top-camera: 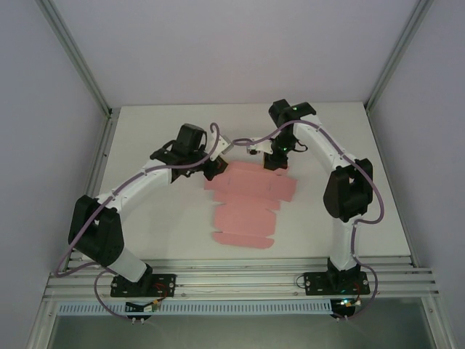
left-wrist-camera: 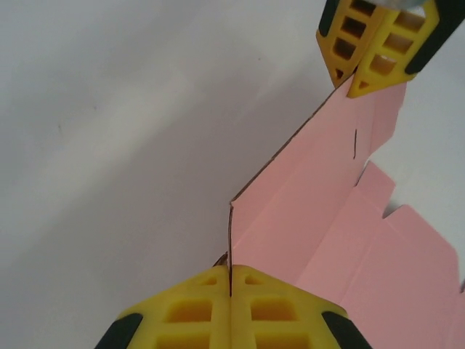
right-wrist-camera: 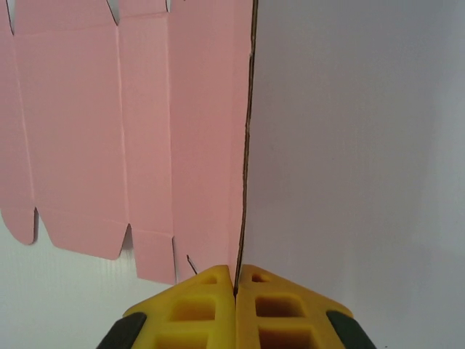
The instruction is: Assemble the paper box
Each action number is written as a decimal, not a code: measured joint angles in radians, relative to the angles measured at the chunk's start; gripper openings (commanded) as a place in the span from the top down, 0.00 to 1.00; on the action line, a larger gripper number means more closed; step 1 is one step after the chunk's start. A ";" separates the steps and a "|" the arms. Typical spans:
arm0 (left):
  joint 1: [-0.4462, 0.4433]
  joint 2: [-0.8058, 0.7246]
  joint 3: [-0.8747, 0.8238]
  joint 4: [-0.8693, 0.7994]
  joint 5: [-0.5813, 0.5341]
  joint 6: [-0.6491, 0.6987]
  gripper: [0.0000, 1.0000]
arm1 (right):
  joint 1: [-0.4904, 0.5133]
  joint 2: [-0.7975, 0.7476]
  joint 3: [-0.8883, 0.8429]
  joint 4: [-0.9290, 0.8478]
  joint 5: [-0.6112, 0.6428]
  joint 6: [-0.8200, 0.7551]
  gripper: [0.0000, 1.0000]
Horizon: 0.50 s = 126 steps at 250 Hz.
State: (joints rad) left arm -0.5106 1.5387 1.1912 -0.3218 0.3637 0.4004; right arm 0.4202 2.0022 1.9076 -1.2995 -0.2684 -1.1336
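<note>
At the middle of the white desk (top-camera: 160,138), seen from above, my left jaws are pressed together on the far left corner of the paper box (top-camera: 247,207). It is a flat pink die-cut sheet whose near panels lie on the desk between my two arms.

In my left wrist view, the yellow fingertips (left-wrist-camera: 189,313) meet flush, with the thin edge of the card nipped in the seam between them. From that pinch the far strip of the sheet stands up on edge off the desk. The creased panels and notched flaps beside it lie lower, to the right. At the far end of that raised strip, top right of the same view, my right jaws are likewise closed on the card's corner.

From above, my right jaws come down on the sheet's far edge, toward its right, across from the left jaws. In my right wrist view, those fingertips (right-wrist-camera: 276,313) are squeezed together on the card's edge. It runs straight away from them as a dark line, with pink panels spread to its left and bare desk to its right.
</note>
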 measured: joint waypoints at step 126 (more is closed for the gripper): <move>-0.314 -0.006 -0.242 0.576 -0.833 -0.166 1.00 | 0.057 -0.075 -0.030 0.026 -0.037 0.408 1.00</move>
State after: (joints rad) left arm -0.8246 1.5326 0.9489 0.2543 -0.4690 0.2340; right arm 0.4770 1.9274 1.8774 -1.2736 -0.3050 -0.7254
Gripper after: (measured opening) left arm 0.046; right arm 0.044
